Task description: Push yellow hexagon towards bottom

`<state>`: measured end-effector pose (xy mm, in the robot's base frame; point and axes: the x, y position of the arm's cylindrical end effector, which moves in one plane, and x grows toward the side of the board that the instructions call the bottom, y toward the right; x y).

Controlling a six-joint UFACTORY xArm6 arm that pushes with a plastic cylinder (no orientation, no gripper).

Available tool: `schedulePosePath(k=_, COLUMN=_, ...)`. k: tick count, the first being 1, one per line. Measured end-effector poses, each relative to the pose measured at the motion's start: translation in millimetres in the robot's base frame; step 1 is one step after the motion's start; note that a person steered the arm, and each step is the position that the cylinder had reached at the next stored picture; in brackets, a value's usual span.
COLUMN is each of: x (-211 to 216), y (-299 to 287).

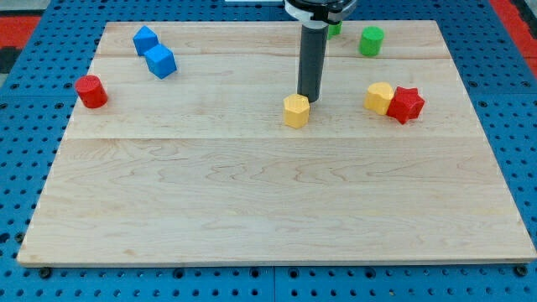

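The yellow hexagon (296,110) sits on the wooden board (268,201) a little above the middle. My tip (308,98) stands just above and slightly to the right of it, touching or nearly touching its top edge. A second yellow block (379,97), rounded in shape, lies at the view's right, touching a red star-like block (406,104).
A blue cube and a blue triangular block lie at the top left. A red cylinder (91,91) stands near the left edge. A green cylinder (372,40) stands at the top right, and another green block (334,28) shows partly behind the rod.
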<state>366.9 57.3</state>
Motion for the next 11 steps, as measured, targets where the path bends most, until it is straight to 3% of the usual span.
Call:
schedulePosePath(k=4, x=11.5, y=11.5)
schedulePosePath(k=5, x=48.5, y=-33.2)
schedulePosePath(k=6, x=64.1, y=-25.2)
schedulePosePath(k=8, x=24.7, y=-100.8)
schedulePosePath(k=11, x=12.2, y=-92.6)
